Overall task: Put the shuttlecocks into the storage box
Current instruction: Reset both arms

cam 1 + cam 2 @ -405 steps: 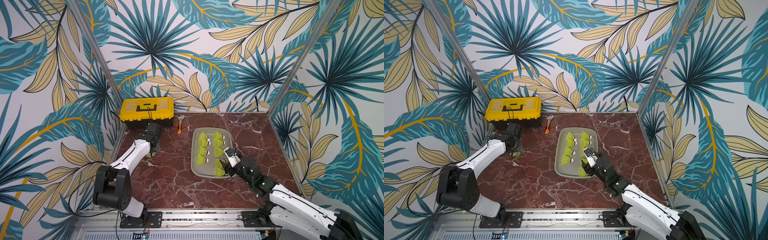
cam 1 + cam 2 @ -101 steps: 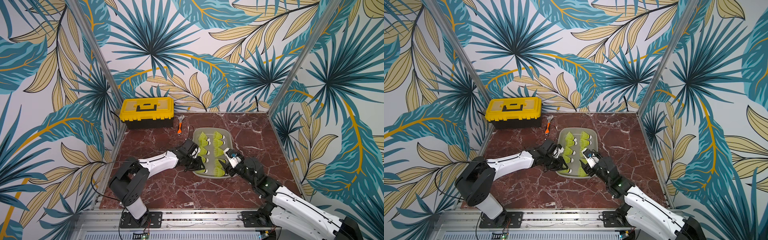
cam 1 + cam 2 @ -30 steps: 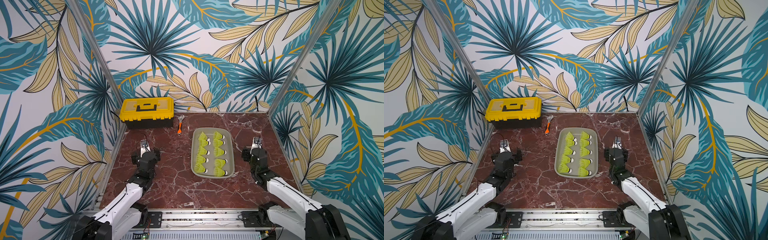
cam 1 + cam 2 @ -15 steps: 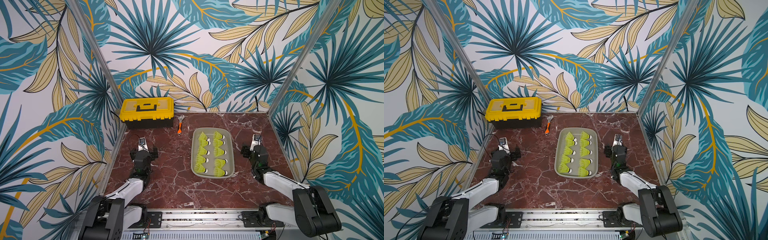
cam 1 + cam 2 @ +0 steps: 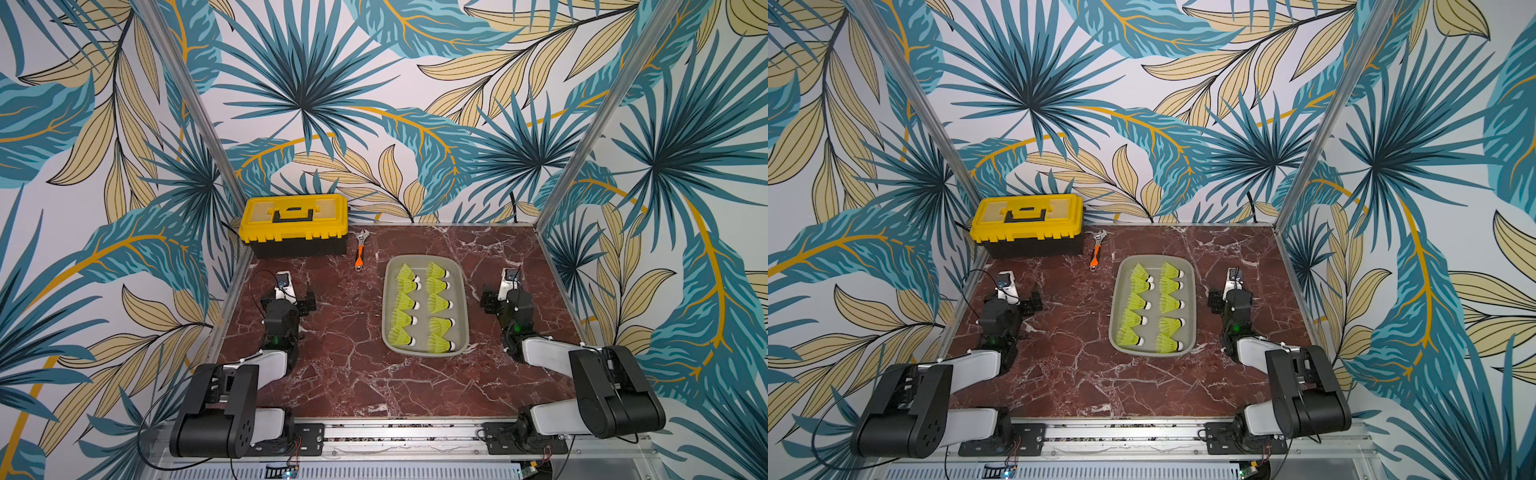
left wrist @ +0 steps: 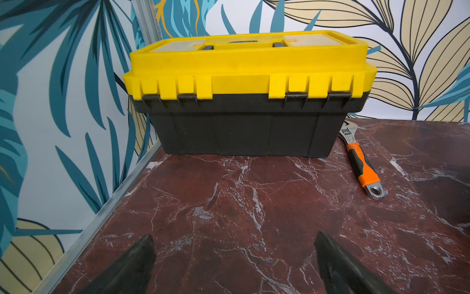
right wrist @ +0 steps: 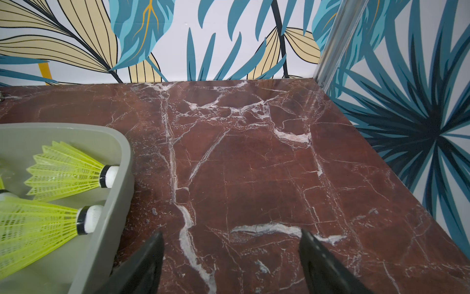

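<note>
Several neon yellow-green shuttlecocks lie in two rows inside the grey storage box in both top views. In the right wrist view two shuttlecocks rest against the box's corner wall. My left gripper stands open and empty over bare marble, left of the box, facing the toolbox. To the right of the box is my right gripper, also open and empty, a hand's width above the table.
A yellow-lidded black toolbox stands at the back left. An orange-handled wrench lies beside it. Patterned walls and aluminium posts close in the red marble table. Both arms sit folded near the front rail.
Both elbows have moved forward and inward over the last second, and the grippers are still moving slowly at either side of the box. Both stay open and the shuttlecocks have not moved.
</note>
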Robot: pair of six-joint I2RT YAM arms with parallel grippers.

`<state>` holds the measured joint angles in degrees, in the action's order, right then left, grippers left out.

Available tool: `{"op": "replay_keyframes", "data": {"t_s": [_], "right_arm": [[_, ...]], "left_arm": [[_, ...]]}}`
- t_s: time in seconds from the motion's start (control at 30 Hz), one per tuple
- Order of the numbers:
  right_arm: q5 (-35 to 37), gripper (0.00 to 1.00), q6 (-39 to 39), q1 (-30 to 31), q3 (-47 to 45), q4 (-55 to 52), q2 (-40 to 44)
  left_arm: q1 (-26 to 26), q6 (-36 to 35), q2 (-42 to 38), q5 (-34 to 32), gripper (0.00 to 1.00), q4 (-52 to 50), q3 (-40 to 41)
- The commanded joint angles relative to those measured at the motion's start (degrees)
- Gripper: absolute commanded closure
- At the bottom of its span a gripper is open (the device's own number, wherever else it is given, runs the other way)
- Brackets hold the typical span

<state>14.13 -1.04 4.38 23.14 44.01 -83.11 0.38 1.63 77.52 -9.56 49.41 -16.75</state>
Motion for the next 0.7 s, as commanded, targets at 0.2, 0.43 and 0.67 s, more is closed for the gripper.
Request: {"op": "replay_keyframes", "data": {"t_s": [0.2,0.43,0.67], "right_arm": [[-1.99,0.16,0.53,-0.6,-0.14,5.49,-2.94],[-2.35,0.09,0.52,-0.84,-0.02,5.39,-3.2],[-2.62,0.0,0.42,-0.95,0.24,5.12,-3.26]], "left_arm": [[2.07,-0.22,12.44,10.05,0.0,17.78,1.27],[2.15,-0.07,12.22,9.98,0.0,6.75,-4.13],[2.17,-0.31,12.22,10.35,0.0,5.6,-4.78]]}}
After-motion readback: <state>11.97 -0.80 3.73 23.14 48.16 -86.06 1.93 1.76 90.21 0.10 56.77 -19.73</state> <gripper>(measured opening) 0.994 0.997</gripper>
